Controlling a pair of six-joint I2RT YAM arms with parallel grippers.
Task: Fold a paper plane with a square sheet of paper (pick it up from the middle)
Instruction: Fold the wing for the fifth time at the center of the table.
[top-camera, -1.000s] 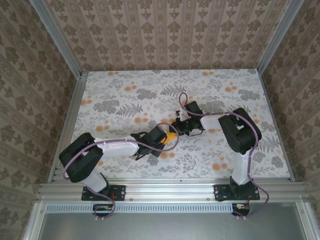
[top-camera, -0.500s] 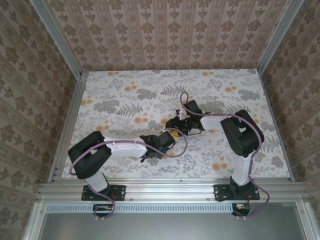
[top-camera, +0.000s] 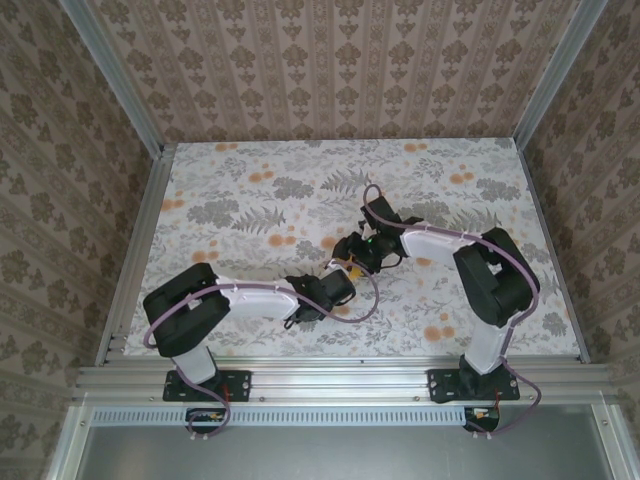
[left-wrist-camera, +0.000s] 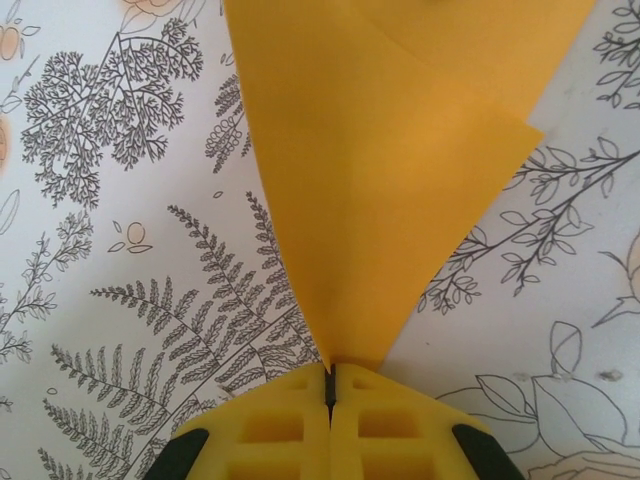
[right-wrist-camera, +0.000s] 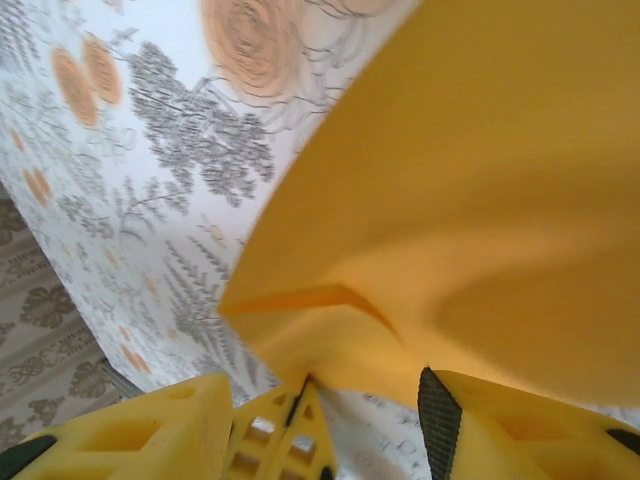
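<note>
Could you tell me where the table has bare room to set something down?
The far strip of the table along the back wall is bare, corner to corner. The middle is crowded: the left gripper and right gripper meet at the paper.

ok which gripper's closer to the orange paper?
Left. The left gripper is shut on the tip of the paper; the right gripper is open, the paper at the gap between its fingers, ungripped.

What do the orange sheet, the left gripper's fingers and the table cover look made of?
Orange sheet: thin matte paper, probably; it holds a sharp fold edge and curves softly.
Left gripper's fingers: yellow moulded plastic, apparently, with hollow ribbed pockets.
Table cover: smooth printed floral sheet with little gloss; paper or vinyl, cannot tell.
</note>
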